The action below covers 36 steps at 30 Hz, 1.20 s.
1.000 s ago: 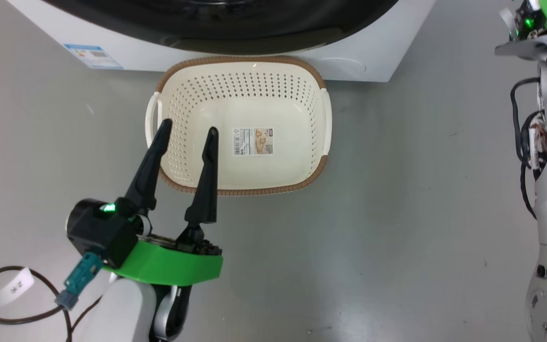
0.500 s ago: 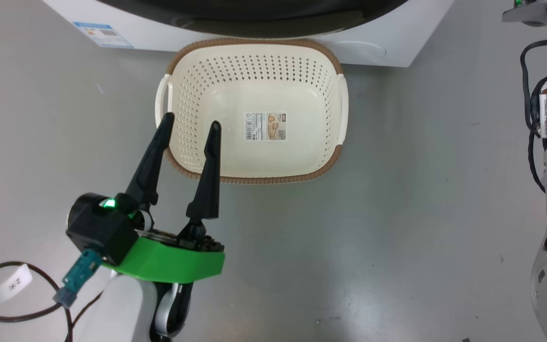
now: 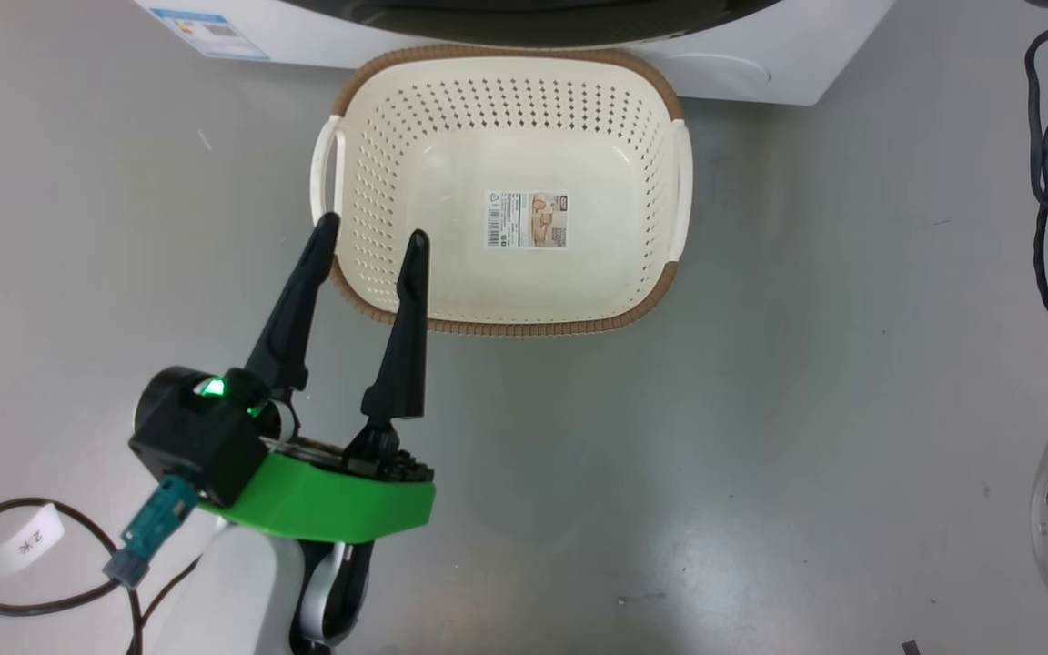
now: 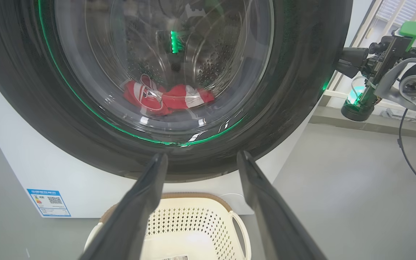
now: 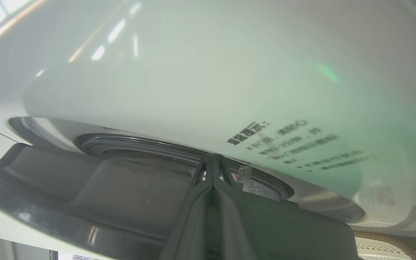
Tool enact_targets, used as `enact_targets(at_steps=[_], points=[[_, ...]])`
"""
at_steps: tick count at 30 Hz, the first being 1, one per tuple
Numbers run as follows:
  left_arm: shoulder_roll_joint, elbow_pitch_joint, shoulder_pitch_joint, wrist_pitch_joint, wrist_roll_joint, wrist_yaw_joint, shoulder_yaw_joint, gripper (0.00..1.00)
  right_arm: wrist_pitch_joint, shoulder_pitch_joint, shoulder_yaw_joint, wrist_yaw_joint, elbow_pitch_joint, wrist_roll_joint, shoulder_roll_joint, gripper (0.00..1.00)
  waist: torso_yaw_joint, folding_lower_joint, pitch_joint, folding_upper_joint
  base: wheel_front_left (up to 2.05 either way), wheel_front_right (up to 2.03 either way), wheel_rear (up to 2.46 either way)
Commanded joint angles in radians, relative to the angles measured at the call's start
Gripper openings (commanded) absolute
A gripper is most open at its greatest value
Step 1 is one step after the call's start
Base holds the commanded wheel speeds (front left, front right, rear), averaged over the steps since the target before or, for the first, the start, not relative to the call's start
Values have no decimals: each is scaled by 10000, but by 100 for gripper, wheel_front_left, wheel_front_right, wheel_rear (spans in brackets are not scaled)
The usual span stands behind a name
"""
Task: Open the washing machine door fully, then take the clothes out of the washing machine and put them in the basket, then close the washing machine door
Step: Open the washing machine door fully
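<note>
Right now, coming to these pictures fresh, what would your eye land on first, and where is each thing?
The bright red clothes jump out, lying low in the drum, seen through the big black washing machine door. Next comes the cream basket, empty on the grey floor right before the machine, with the open left gripper poised over its near left corner.

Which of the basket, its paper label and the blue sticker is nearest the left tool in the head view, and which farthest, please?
1. The basket: its near left corner lies right by the left tool.
2. The paper label: on the basket's floor, further right.
3. The blue sticker: on the machine, top left.
</note>
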Motion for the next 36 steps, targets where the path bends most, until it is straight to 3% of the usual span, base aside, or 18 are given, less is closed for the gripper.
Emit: enact_targets(at_steps=[1,20,36], points=[[162,-261,-153,-78,-75,19,249,100,88,-327,85,6,-243,-88,164,0,41,0,32,0,0,0,0],[162,-136,-185,-78,-119,50,299,100,1280,34,816,6,-469,394,164,0,-3,0,-92,0,0,0,0],[162,-32,-10,-78,13,13,421,100,1467,1345,1668,6,-1212,1187,164,0,-211,0,-664,0,0,0,0]])
